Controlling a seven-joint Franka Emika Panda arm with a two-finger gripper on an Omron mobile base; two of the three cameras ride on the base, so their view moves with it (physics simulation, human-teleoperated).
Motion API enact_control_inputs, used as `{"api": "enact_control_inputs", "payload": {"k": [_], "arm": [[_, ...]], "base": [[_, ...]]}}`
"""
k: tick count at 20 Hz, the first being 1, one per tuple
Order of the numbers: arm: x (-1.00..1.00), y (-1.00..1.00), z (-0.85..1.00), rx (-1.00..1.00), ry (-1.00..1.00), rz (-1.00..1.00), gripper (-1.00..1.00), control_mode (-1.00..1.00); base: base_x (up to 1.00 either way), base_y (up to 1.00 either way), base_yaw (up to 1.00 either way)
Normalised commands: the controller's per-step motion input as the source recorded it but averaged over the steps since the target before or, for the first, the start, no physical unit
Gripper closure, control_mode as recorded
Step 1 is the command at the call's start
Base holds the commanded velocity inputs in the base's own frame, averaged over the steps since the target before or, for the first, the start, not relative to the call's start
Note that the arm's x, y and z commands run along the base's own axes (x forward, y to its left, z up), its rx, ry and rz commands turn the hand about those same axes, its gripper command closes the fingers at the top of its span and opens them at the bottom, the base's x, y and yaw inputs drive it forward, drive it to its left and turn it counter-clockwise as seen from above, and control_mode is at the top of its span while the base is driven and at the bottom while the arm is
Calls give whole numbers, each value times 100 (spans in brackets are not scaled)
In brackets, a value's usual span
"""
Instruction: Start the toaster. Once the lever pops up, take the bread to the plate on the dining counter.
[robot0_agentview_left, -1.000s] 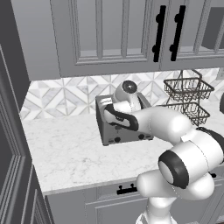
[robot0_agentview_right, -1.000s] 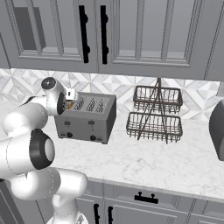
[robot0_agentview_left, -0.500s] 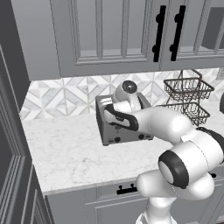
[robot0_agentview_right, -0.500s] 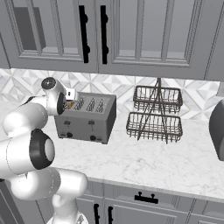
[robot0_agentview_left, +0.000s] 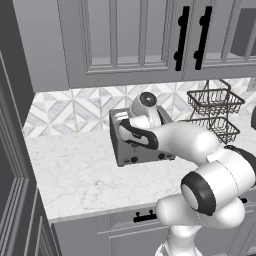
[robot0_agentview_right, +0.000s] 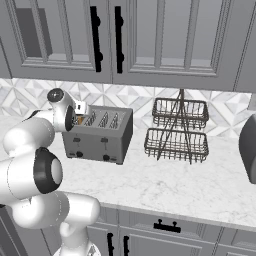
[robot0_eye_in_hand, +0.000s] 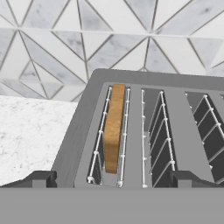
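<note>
We see the boxy grey metal four-slot toaster (robot0_agentview_right: 98, 135) standing on the white marble-look countertop (robot0_agentview_left: 80, 175) against the patterned tile backsplash (robot0_eye_in_hand: 52, 43), with a two-tier dark wire basket (robot0_agentview_right: 177, 130) just to its right. The square golden-brown slice of bread (robot0_eye_in_hand: 113, 127) stands upright in the leftmost slot, its top edge showing between the wire guides. The other slots look empty.

Our gripper (robot0_eye_in_hand: 111, 178) hovers above the near edge of the toaster with its jaws spread wide and holding nothing; the bread lies between and beyond its fingertips (robot0_eye_in_hand: 41, 178).

We judge the bread to be light, fairly stiff once toasted, but brittle at the crust and easy to crush or crumble. Its flat faces are rough, so slip is a small worry. The best hold would be across the two broad faces near the top edge, with a gentle squeeze, then a straight lift so it does not snag on the wires. How far it stands out of the slot we cannot tell.
</note>
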Motion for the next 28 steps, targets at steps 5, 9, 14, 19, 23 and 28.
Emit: {"api": "enact_control_inputs", "payload": {"k": [5,9,14,19,23,28], "arm": [[0,0,0,0,0,0,-100,-100],[0,0,0,0,0,0,-100,-100],[0,0,0,0,0,0,-100,-100],[0,0,0,0,0,0,-100,-100],[0,0,0,0,0,0,-100,-100],[0,0,0,0,0,0,-100,-100]], "base": [[0,0,0],[0,0,0],[0,0,0],[0,0,0],[0,0,0],[0,0,0]]}}
